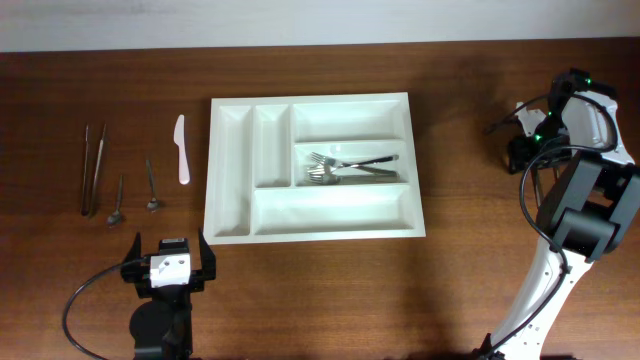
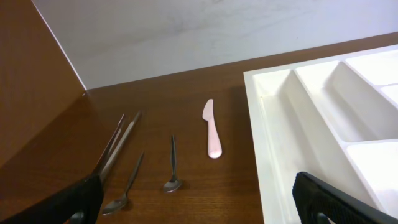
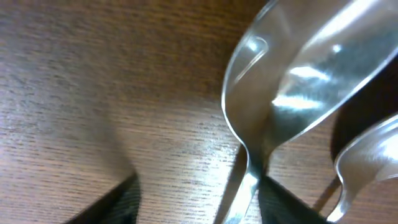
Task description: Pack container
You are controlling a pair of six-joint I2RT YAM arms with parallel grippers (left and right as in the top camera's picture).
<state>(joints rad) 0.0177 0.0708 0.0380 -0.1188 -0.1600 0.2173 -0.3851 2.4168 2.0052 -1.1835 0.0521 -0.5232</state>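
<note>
Forks (image 1: 345,166) in container (image 1: 312,100), middle compartment

Dark red-brown wood nearly everywhere: the table (image 1: 450,300) fills most of the overhead view, its grain running left to right under a low sheen. Along the far edge runs a pale wall (image 1: 300,20), off-white and evenly lit, faintly veined in the left wrist view. There, too, a brown panel (image 2: 31,93) rises at the left, meeting the wall in a straight edge. Up close, soft light glances off the grain.
</note>
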